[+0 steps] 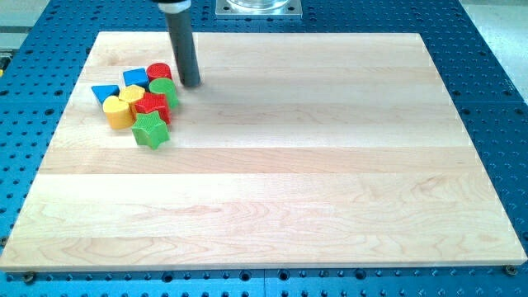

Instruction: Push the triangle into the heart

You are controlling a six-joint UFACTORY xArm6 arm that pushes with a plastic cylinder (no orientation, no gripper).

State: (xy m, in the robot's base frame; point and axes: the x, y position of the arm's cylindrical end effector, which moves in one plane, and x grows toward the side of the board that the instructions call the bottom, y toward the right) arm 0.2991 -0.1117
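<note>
The blue triangle (104,93) lies at the left end of a tight cluster of blocks in the board's upper left. A yellow block (132,94) that looks heart-shaped sits just right of it, close or touching. My tip (191,84) rests on the board at the cluster's right side, next to the green cylinder (164,90) and the red cylinder (159,73). The cluster lies between my tip and the triangle.
The cluster also holds a blue block (135,78), a second yellow block (119,112), a red block (152,105) of unclear shape, and a green star (151,129) at its lower edge. The wooden board (313,181) lies on a blue perforated table.
</note>
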